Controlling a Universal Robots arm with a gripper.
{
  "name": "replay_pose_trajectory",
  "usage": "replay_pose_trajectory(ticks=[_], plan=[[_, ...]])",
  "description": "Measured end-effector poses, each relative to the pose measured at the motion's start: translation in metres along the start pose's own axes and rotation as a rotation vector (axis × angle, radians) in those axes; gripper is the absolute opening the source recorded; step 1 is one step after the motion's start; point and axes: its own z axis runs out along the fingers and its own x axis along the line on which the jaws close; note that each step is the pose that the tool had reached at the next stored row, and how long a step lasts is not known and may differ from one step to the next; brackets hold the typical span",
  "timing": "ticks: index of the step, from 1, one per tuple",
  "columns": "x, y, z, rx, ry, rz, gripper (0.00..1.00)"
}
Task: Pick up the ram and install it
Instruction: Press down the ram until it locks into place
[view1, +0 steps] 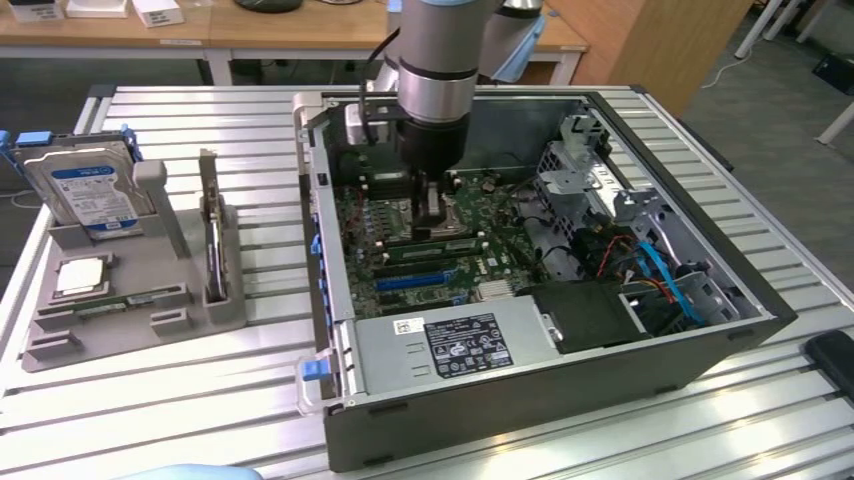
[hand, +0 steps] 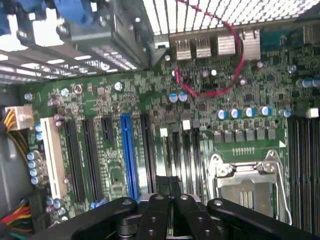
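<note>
The ram (view1: 441, 243) lies flat in a slot of the green board (view1: 400, 215) inside the computer case (view1: 534, 400), just beside the silver processor socket (hand: 250, 175). The gripper (view1: 433, 222) stands directly over it, probably to press it down. Its fingers (hand: 159, 220) are almost together and seem to hold nothing.

Tool (view1: 435, 222) tips visible below arm

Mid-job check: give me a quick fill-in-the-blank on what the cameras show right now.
1. The arm's gripper reaches down into the open black computer case, above the green ____.
2. The silver hard drive with the blue label stands in the grey holder, on the exterior view's ____ of the case.
3. Among the board's black slots, one long slot is ____.

Missing words: motherboard; left; blue.
</note>
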Motion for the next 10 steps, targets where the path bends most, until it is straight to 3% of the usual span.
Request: replay_pose_trajectory(ticks=[10], plan=[[-0.002, -0.0211, -0.0012, -0.0089, 0.001, -0.001, 0.1]])
